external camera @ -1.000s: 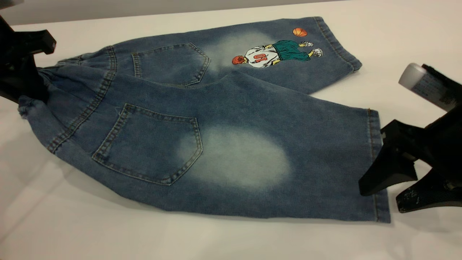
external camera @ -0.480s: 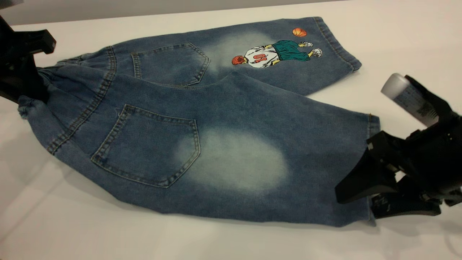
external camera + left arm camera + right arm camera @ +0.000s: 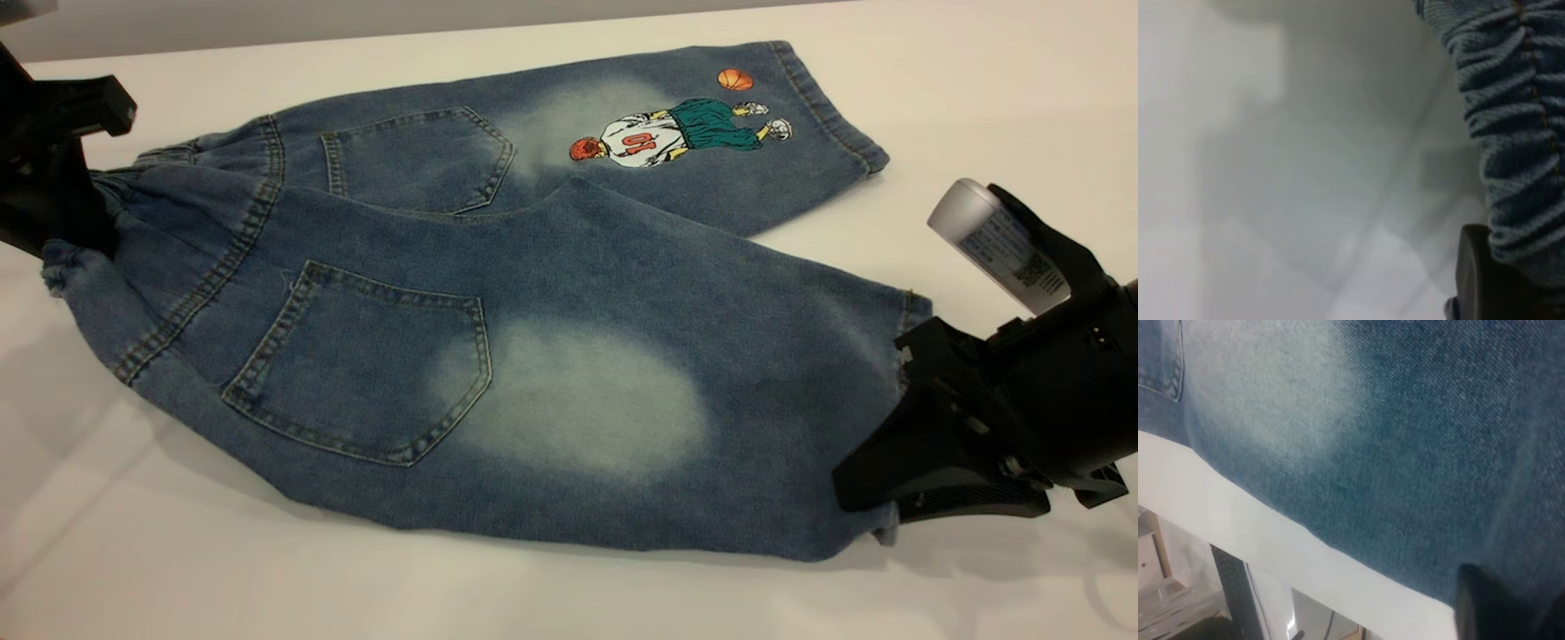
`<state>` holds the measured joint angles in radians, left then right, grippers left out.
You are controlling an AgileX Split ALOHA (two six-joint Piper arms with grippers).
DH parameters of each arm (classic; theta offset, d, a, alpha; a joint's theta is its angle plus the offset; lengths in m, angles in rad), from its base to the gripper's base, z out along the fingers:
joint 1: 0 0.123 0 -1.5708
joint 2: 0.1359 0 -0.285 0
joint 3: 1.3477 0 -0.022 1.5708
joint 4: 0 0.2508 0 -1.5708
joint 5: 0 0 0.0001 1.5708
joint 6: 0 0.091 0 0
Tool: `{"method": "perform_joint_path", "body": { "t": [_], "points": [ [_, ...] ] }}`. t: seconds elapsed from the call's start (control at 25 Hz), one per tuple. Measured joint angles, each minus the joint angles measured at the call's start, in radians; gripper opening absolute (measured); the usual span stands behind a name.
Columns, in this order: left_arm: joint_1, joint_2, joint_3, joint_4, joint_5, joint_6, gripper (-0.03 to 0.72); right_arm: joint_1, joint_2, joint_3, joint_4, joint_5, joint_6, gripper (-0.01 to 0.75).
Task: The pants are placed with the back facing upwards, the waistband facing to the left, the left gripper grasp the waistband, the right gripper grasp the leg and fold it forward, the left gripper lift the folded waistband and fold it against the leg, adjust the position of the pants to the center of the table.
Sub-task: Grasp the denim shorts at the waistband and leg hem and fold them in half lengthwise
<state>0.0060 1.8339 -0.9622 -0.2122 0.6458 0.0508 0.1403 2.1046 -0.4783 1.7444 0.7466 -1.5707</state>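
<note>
Denim cloth on a matt white counter

We see the pants [image 3: 498, 338] as coarse woven denim, faded pale in patches; the waistband [image 3: 1515, 133] is ribbed, gathered cloth (tan stitching). The counter [image 3: 267, 578] looks smooth and matt. Both end effectors, left [image 3: 53, 178] and right [image 3: 898, 498], are matt black plastic.

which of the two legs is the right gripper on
The leg with the plain pale oval patch, nearer the camera; the right gripper is at its hem. The other bears the cartoon print.
</note>
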Motion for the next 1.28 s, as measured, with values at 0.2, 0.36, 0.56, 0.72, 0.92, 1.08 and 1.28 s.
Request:
{"method": "perform_joint_path", "body": {
  "t": [0.2, 0.36, 0.56, 0.72, 0.92, 1.08, 1.28],
  "points": [
    [0.000, -0.001, 0.001, 0.001, 0.005, 0.001, 0.141, 0.000, 0.000, -0.021, -0.002, -0.001, 0.000, 0.026],
    [0.000, -0.001, 0.002, 0.001, 0.048, 0.022, 0.141, 0.000, 0.000, -0.027, 0.001, 0.012, 0.002, 0.026],
    [0.000, -0.005, 0.011, -0.001, 0.098, 0.022, 0.141, 0.000, -0.024, -0.026, -0.022, 0.013, 0.071, 0.026],
    [0.000, -0.049, 0.080, -0.006, 0.090, 0.026, 0.141, 0.000, -0.096, -0.026, -0.121, 0.001, 0.157, 0.026],
    [0.000, -0.128, 0.188, -0.038, 0.094, 0.032, 0.141, 0.000, -0.225, -0.025, -0.313, -0.054, 0.348, 0.026],
    [0.000, -0.181, 0.263, -0.074, 0.109, 0.054, 0.141, -0.001, -0.360, -0.025, -0.495, -0.097, 0.544, 0.026],
    [0.000, -0.228, 0.332, -0.161, 0.107, 0.083, 0.141, -0.001, -0.547, -0.028, -0.746, -0.051, 0.818, 0.026]
  ]
}}
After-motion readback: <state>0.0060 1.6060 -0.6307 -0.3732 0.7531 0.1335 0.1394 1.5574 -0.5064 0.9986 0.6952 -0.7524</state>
